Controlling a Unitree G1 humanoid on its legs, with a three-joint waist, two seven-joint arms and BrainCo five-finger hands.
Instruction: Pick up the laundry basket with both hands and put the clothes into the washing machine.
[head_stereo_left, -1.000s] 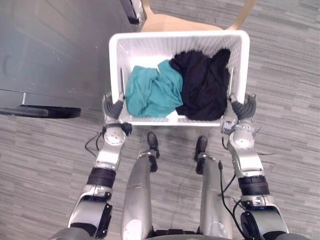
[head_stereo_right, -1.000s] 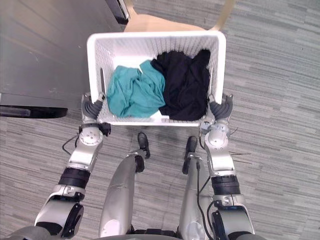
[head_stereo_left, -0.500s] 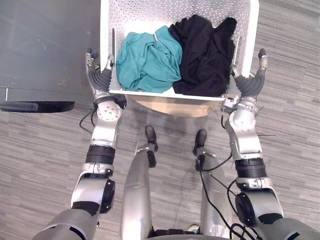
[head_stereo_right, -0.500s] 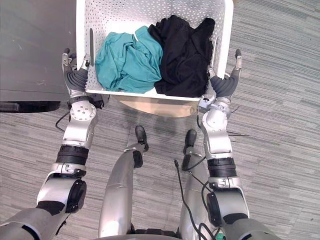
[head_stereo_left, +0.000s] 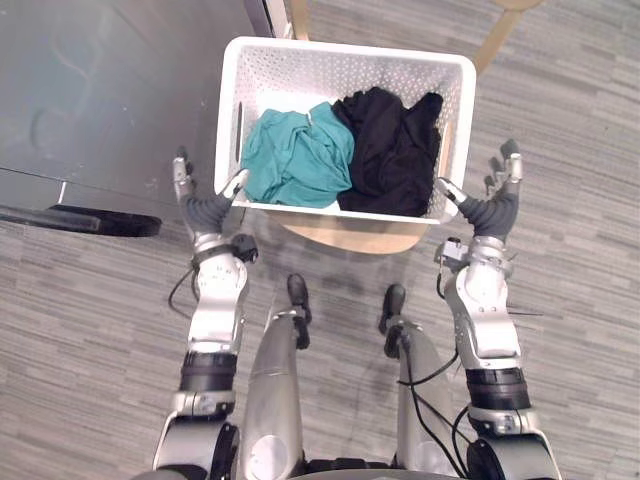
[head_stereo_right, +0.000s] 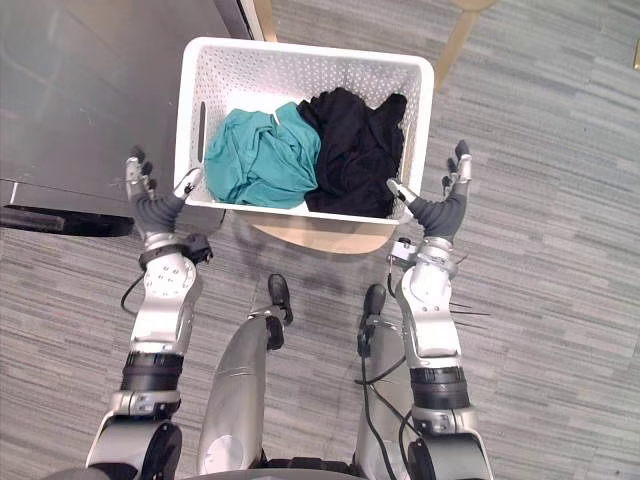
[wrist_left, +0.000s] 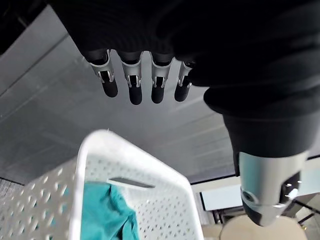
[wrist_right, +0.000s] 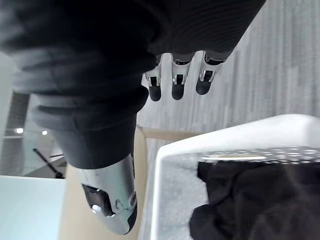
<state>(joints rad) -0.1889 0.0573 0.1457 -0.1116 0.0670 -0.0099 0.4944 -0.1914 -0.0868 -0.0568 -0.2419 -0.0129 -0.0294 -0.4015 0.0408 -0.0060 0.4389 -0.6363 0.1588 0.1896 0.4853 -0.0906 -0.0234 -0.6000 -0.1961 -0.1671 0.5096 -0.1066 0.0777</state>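
You have the white perforated laundry basket sitting on a pale wooden chair seat, which shows under the basket's near edge. It is in neither hand.

Inside the basket, a crumpled teal garment lies on your robot's left and a black garment on its right. The two touch in the middle.

The left hand is at the basket's near left corner, fingers straight and spread away from the thumb. The thumb points at the basket wall. Whether it touches the wall, you cannot tell from these views.

The right hand mirrors it at the near right corner. Its fingers are straight and clear of the rim, and its thumb reaches toward the corner. Contact is again unclear.

Both hands are relaxed and hold nothing.

A dark grey flat surface is on the left of the basket. Grey striped carpet covers the floor on the right.
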